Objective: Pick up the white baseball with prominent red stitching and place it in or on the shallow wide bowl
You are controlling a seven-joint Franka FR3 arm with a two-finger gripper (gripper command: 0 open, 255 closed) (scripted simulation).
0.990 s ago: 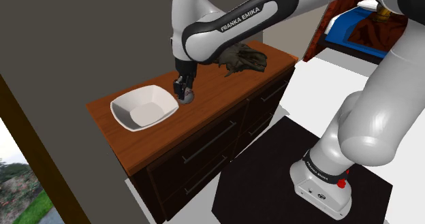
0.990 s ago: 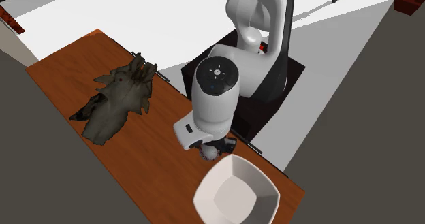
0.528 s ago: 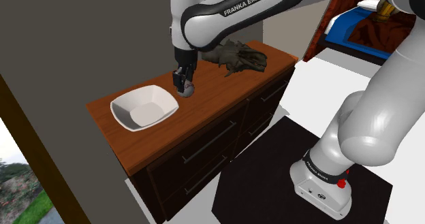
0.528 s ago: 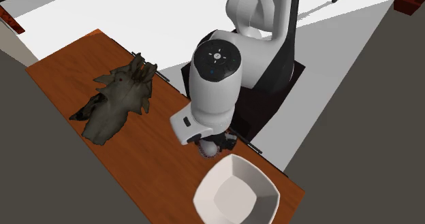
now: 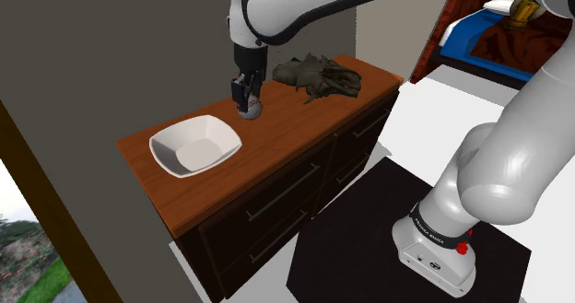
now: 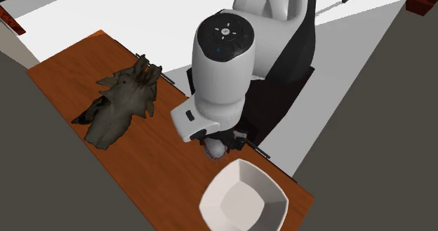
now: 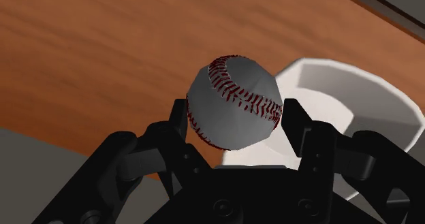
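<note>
We are gripping the red-stitched baseball (image 7: 235, 97) in the hand (image 7: 236, 117), fingers clamping both sides, ball hanging above the wooden dresser top (image 5: 295, 117), white bowl (image 5: 171, 152) sitting near it, dark crumpled heap (image 5: 318, 76) lying opposite.

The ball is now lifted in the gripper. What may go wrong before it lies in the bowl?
1. The fingers clasp the round baseball only at two sides; it might slip out and roll off the wooden dresser top.
2. The white bowl is shallow; a ball dropped from this height might bounce out.
3. A low path could knock the gripper against the bowl's rim.
</note>
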